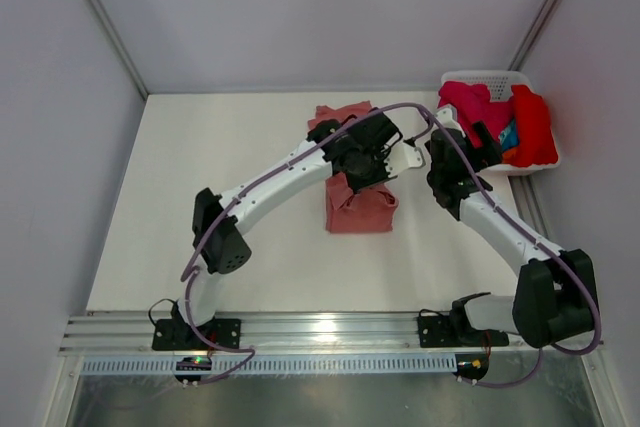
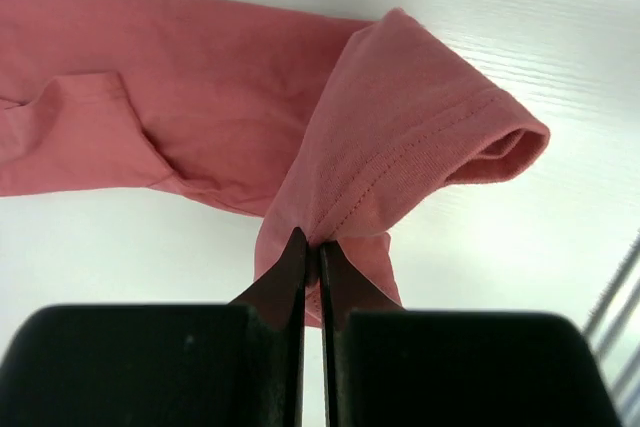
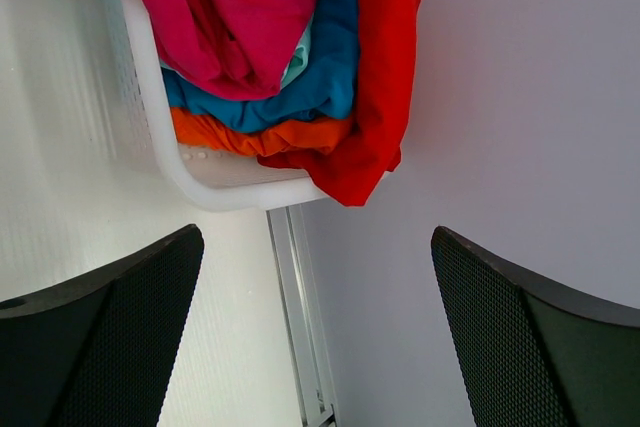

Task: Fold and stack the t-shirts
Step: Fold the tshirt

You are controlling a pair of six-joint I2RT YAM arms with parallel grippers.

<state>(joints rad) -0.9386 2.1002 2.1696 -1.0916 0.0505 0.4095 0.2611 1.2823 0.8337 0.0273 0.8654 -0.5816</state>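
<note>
White table [image 1: 200, 197], grey walls.

Top: salmon t-shirt [image 1: 360, 209] lies part-folded, well left of the white basket [image 1: 485, 75]. Left gripper [image 1: 365, 175] is on it, right gripper [image 1: 482, 142] just beside the basket.

Left wrist: jaws pinched shut on the salmon t-shirt's sleeve hem.

Right wrist: jaws wide apart, nothing between. The basket holds magenta t-shirt [image 3: 230, 17], blue t-shirt [image 3: 320, 77], orange t-shirt [image 3: 260, 137], red t-shirt [image 3: 385, 67].
</note>
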